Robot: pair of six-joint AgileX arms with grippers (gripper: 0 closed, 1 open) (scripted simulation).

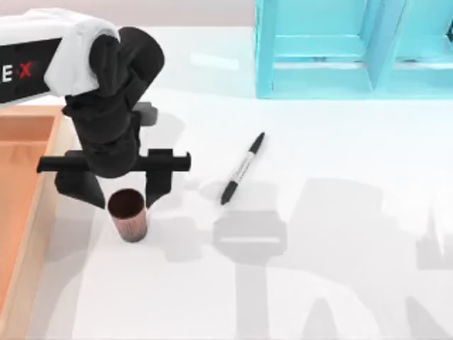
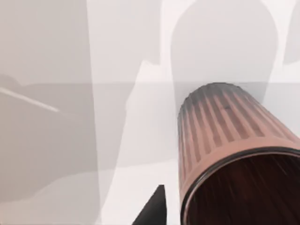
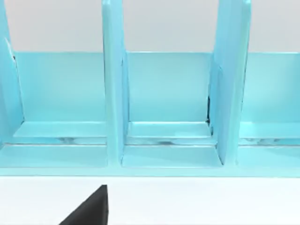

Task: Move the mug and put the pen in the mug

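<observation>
The mug [image 1: 128,214], a small reddish-brown ribbed cup with a dark inside, stands upright on the white table at the left. My left gripper [image 1: 119,185] hovers just over and behind it, open, with its fingers spread wider than the cup. The left wrist view shows the mug [image 2: 225,140] close up and one dark fingertip [image 2: 152,211] beside it, apart from its wall. The pen [image 1: 242,168], black with a grey-white middle, lies flat and diagonal on the table to the mug's right. In the right wrist view one black fingertip [image 3: 89,208] of the parked right gripper pokes in.
An orange-brown wooden tray [image 1: 21,163] runs along the table's left edge, close to the mug. A turquoise rack with upright dividers [image 1: 340,49] stands at the back right, and the right wrist camera faces that rack [image 3: 164,93].
</observation>
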